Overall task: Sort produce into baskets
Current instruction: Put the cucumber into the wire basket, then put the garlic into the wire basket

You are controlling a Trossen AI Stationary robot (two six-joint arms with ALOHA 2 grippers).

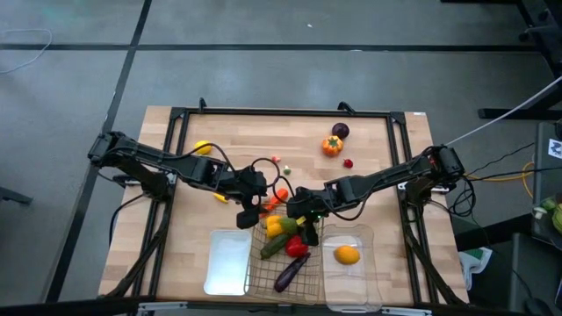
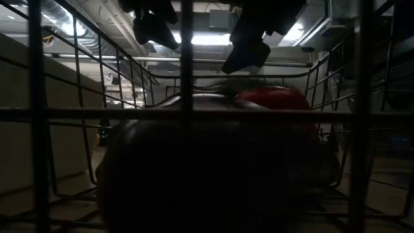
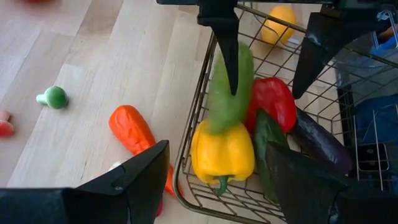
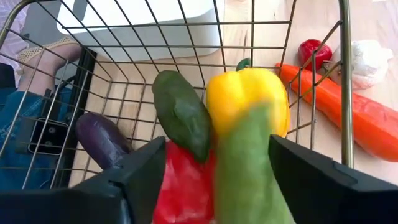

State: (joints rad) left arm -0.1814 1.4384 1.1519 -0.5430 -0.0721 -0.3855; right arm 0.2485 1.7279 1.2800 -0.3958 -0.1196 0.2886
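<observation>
1. The wire-mesh basket (image 1: 283,263) stands at the near edge of the bench (image 1: 184,228), between the flat white tray (image 1: 226,262) on its left and the clear plastic bin (image 1: 351,279) on its right.
2. The right gripper (image 1: 304,212) hangs over the far end of the wire-mesh basket. Its fingers (image 4: 323,180) are spread apart, and a green cucumber (image 4: 252,168) is between them without being clamped, dropping towards the pile below.
3. In the basket lie a yellow pepper (image 3: 222,152), a red pepper (image 3: 273,102), a second, darker green cucumber (image 4: 181,118) and a purple eggplant (image 3: 320,140).
4. The left gripper (image 1: 249,207) hovers at the basket's far left corner, fingers (image 3: 140,180) released and grasping nothing.
5. A carrot (image 3: 134,134) lies on the bench just outside the basket, beside the left gripper.
6. An orange fruit (image 1: 347,254) sits in the clear plastic bin.
7. A lemon (image 1: 203,147) lies on the bench at the far left, by the left arm.
8. Near the far right corner sit an orange pepper (image 1: 332,146), a dark purple piece (image 1: 341,131) and a tiny red ball (image 1: 348,162).
</observation>
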